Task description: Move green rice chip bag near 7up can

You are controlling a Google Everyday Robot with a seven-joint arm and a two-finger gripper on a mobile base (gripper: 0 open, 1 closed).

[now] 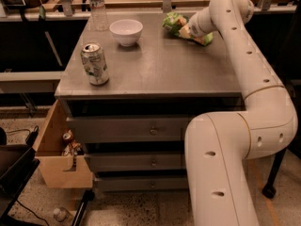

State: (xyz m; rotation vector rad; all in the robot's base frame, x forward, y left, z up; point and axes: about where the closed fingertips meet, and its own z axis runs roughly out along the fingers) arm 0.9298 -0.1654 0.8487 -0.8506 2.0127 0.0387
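Note:
The green rice chip bag (173, 22) is at the far right of the grey table top (164, 69), crumpled around the end of my arm. My gripper (188, 30) reaches in from the right and is shut on the bag, with its fingers mostly hidden by the wrist and the bag. The 7up can (95, 63), silver-white with green markings, stands upright near the table's front left corner, far from the bag.
A white bowl (126, 31) stands at the back between the can and the bag. A clear water bottle (97, 9) stands at the back left. A cardboard box (59, 161) with cans hangs at the table's lower left. Drawers face the front.

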